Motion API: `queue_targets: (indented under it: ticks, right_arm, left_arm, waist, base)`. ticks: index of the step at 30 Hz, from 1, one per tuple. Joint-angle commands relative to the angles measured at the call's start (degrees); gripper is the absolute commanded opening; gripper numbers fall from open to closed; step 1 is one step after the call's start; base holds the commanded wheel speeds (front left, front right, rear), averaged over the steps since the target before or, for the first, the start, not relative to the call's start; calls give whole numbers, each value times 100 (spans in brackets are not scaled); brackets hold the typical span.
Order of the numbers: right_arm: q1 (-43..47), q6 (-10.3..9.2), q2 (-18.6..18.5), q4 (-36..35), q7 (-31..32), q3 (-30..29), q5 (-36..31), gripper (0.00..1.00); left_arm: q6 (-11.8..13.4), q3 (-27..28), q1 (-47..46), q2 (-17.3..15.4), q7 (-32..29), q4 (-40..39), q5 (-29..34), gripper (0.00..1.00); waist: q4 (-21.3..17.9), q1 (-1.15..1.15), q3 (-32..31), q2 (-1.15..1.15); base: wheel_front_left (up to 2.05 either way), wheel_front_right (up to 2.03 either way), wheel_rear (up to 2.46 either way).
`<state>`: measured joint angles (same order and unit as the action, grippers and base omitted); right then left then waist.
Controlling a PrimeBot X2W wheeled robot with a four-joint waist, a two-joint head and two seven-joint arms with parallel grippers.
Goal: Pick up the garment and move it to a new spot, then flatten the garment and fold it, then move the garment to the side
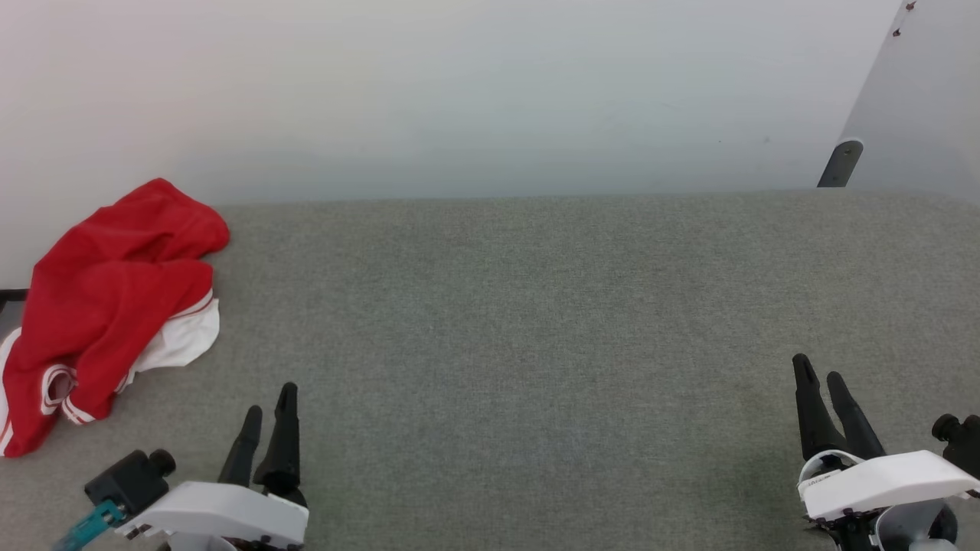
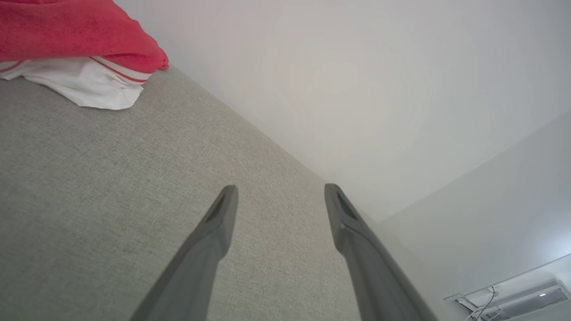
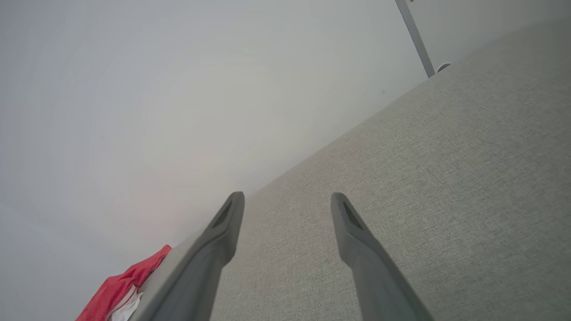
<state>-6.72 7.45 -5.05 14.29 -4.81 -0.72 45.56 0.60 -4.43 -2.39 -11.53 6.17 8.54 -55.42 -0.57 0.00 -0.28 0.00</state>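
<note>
I have both arms parked at the near edge of the tabletop (image 1: 536, 329). The left gripper (image 1: 269, 402) sits toward the near left corner and the right gripper (image 1: 817, 370) toward the near right corner. Each has its fingers spread and nothing between them. The garment (image 1: 107, 298) lies in a heap at the left edge, toward the far left corner, with its top close against the wall (image 1: 459, 99). A white panel pokes out from under the red folds on the side facing my left gripper.

My main worry is that left edge. The heap lies right along it, and I cannot tell how much cloth hangs over. A pull toward the outside, or a pinch on one loose layer, could let the rest slide off the tabletop. A shallow pinch could also lift only the white panel and drag the bulk along as a clump, which would make flattening harder. The wall is close behind the heap, so a long reach could jam the fingers against it. The right gripper is well apart from the garment and cannot help soon.

As for writing, there is a small label (image 1: 823, 480) on the right gripper's white housing, too small to read. I see no brand on the garment.
</note>
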Motion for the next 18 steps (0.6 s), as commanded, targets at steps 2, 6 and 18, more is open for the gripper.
queue_targets:
  ticks: [2, 6, 18]
  right_arm:
    - [-117, 3, 20, -103, -25, -64, -388, 100]
    - [-118, 3, 70, -159, -23, -111, -865, 100]
    - [-83, 4, 140, -288, -91, -140, -1749, 100]
  left_arm:
    - [45, -22, -35, -71, 71, -80, 333, 100]
    - [71, -15, -8, -73, 134, -102, 755, 100]
    - [-28, 90, 76, -58, 314, -219, 1805, 100]
  waist:
    - [-2, 0, -5, 0]
    - [-10, 0, -12, 0]
    - [-16, 0, -31, 0]
  base:
    - [0, 0, 0]
    - [0, 0, 0]
    - [0, 0, 0]
